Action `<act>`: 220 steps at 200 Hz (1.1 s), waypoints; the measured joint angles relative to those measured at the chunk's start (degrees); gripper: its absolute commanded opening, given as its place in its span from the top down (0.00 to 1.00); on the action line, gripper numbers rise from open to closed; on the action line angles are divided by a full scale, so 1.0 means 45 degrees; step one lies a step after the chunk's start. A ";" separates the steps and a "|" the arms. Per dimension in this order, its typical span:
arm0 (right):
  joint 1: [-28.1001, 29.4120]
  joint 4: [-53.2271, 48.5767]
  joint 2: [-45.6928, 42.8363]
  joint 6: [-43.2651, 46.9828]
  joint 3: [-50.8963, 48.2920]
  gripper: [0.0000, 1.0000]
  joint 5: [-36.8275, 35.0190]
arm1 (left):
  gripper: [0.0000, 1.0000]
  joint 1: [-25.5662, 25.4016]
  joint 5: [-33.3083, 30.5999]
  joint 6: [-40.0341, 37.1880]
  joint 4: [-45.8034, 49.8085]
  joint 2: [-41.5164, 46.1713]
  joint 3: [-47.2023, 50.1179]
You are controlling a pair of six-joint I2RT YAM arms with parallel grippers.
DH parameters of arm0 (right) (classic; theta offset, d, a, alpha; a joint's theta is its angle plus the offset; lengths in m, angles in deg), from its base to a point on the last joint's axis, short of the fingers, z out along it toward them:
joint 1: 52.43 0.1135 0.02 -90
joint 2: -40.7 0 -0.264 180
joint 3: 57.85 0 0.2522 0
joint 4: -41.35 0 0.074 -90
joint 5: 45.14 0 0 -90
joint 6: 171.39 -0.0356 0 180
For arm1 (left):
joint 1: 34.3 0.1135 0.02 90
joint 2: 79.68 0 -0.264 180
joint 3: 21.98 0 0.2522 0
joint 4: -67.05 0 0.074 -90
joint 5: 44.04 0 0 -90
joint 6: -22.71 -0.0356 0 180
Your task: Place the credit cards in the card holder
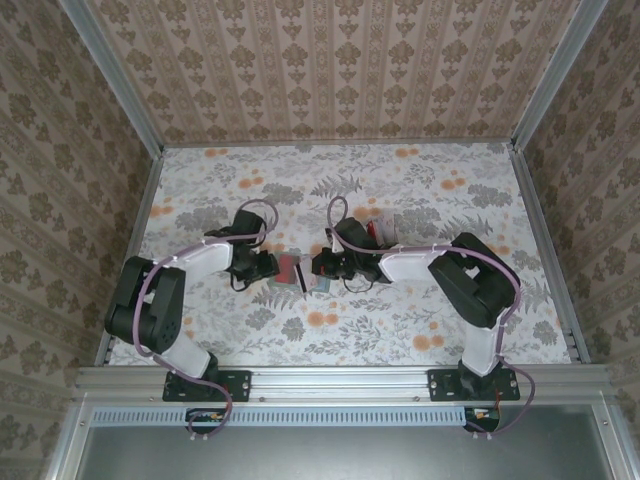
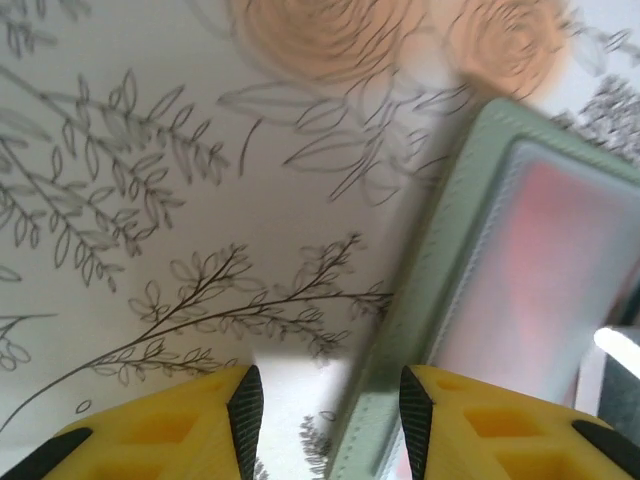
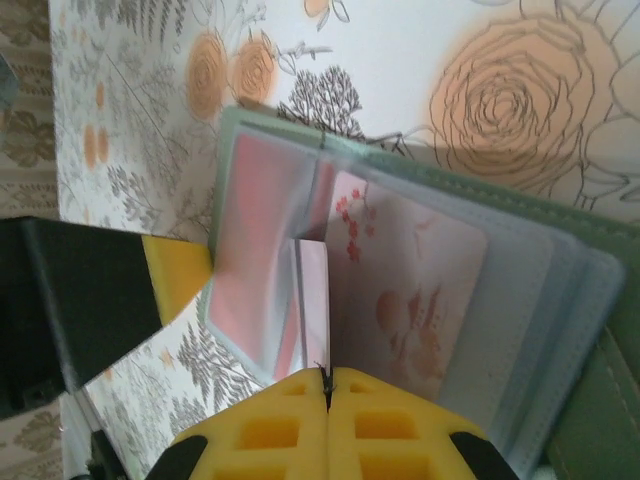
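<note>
- Top view: the card holder point(image 1: 290, 268) stood open at the middle of the table point(image 1: 420, 180), with the left gripper point(image 1: 270, 266) at its 9 o'clock and the right gripper point(image 1: 318, 268) at its 3 o'clock.
- Left gripper: the jaws were part-way apart, and the holder's green cover edge lay between them against one finger. We saw no clamp.
- Right gripper: it was clenched on a card point(image 3: 312, 300), seen edge-on at 12 o'clock from the fingertips, at the mouth of a clear pocket.
- Handling: we judged the card light, stiff and slick, best pinched flat at its short end. The holder looked soft and its sleeves limp, so it is best steadied by the free edge of the cover.
</note>
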 measured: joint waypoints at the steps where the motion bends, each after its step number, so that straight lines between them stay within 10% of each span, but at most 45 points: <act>1: 0.0000 0.0039 0.0000 -0.0019 0.0000 1.00 -0.0015 | 0.56 0.0000 0.0000 -0.0005 0.0000 0.0000 0.0005; 220: 0.0039 0.2074 0.0457 -0.2390 -0.0593 1.00 -0.0777 | 0.70 0.0083 -0.0121 -0.0131 -0.0597 0.0068 0.0525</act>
